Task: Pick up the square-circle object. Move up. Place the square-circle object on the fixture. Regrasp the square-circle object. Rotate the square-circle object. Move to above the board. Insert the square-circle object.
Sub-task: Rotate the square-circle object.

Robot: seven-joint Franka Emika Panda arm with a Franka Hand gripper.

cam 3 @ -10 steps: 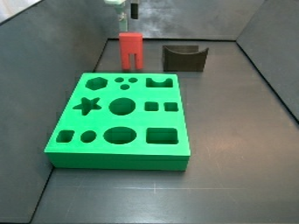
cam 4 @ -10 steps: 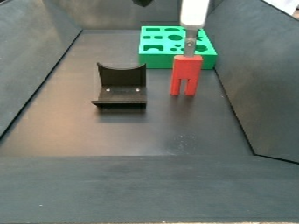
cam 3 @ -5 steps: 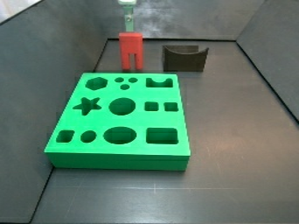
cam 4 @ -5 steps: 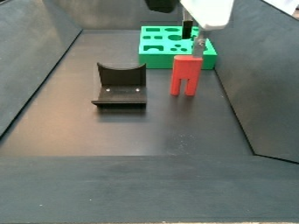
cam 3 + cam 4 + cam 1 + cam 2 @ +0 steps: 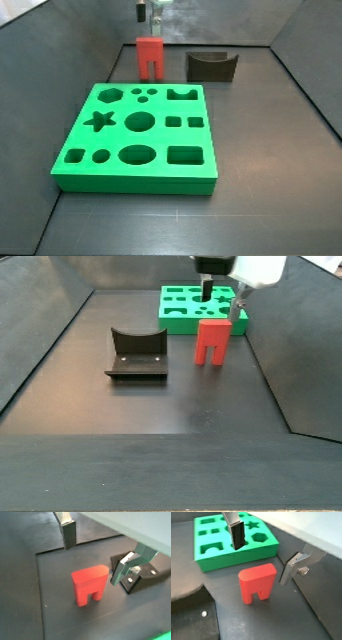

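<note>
The square-circle object [image 5: 150, 58] is a red peg standing upright on the dark floor behind the board [image 5: 138, 135], its rounded end up [image 5: 89, 584] [image 5: 256, 582] [image 5: 213, 341]. My gripper [image 5: 222, 298] hangs open just above it, apart from it. In both wrist views the two fingers straddle the peg's top with nothing between them: gripper [image 5: 97, 554], gripper [image 5: 263, 553]. In a side view only the gripper's tips [image 5: 150, 14] show at the top edge. The fixture [image 5: 210, 66] [image 5: 136, 353] stands beside the peg, bare.
The green board [image 5: 218, 539] [image 5: 187, 308] has several shaped holes, all without pieces. Sloping grey walls [image 5: 54, 50] close in the floor on both sides. The fixture's base plate [image 5: 137, 582] lies near one finger.
The gripper has stayed at the same height above the red peg, its fingers still level with the space just above the peg's top. The peg, fixture and board have not moved.
</note>
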